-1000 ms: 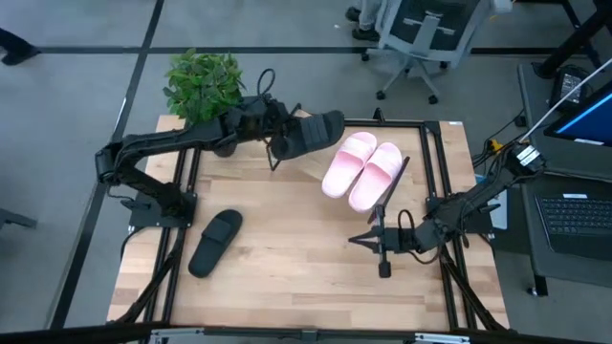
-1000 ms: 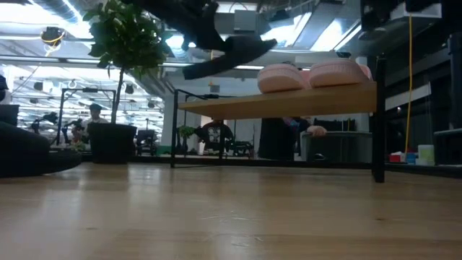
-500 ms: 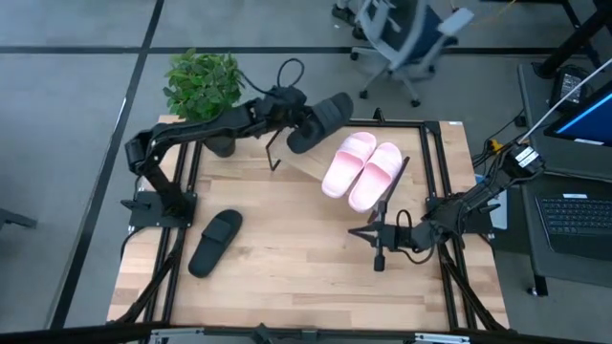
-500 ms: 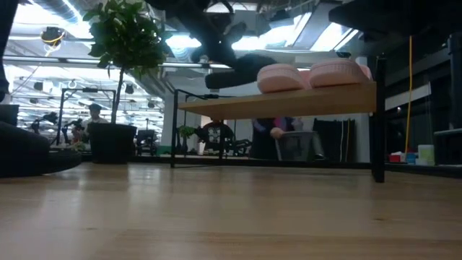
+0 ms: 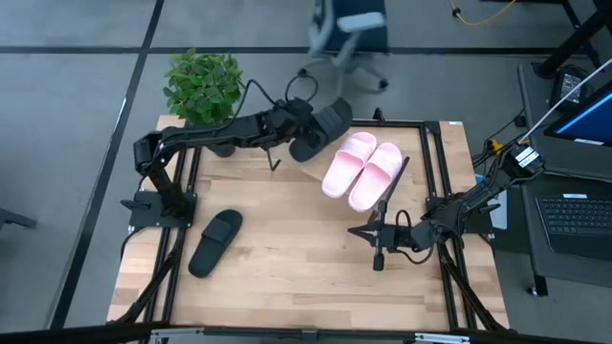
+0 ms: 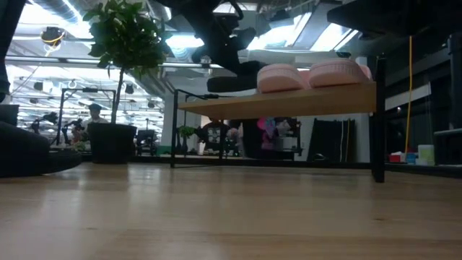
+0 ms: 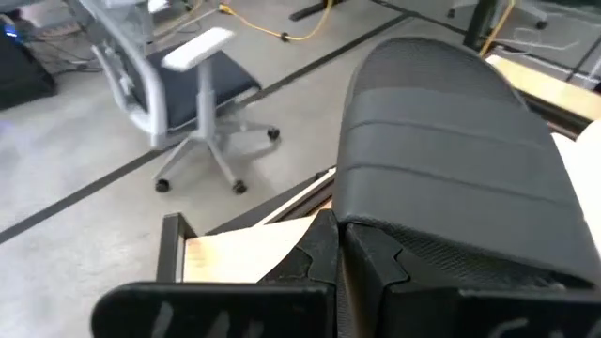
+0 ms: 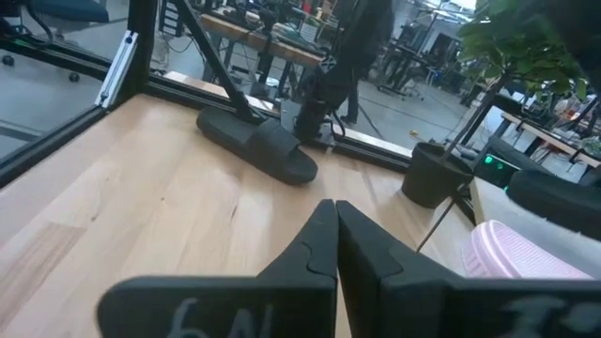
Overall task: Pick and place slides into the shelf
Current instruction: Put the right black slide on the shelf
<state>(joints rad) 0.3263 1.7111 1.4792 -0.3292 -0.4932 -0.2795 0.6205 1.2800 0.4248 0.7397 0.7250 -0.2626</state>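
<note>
Four slides, alike in shape, each a moulded sole with one wide ribbed strap. Two pale pink slides (image 5: 361, 170) lie side by side, touching, on the shelf (image 5: 304, 168), a slanted light-wood board on thin black legs at the far side of the table (image 5: 287, 258). One black slide (image 5: 322, 128) is held over the shelf's left end, just beside the pink pair; the left gripper (image 5: 297, 124) has its jaws closed on it. The other black slide (image 5: 214, 241) lies flat on the table near the left arm's base. The right gripper (image 5: 366, 235) hangs over the table's right part, close beside the shelf, jaws closed on nothing.

The low view shows the shelf board edge-on, the pink slides as rounded humps above it, and the held slide just above the board. The left wrist view shows the held strap's matte surface with raised bands, and a grey office chair (image 7: 180, 89) on the floor beyond. A potted plant (image 5: 203, 84) stands at the table's far left corner.
</note>
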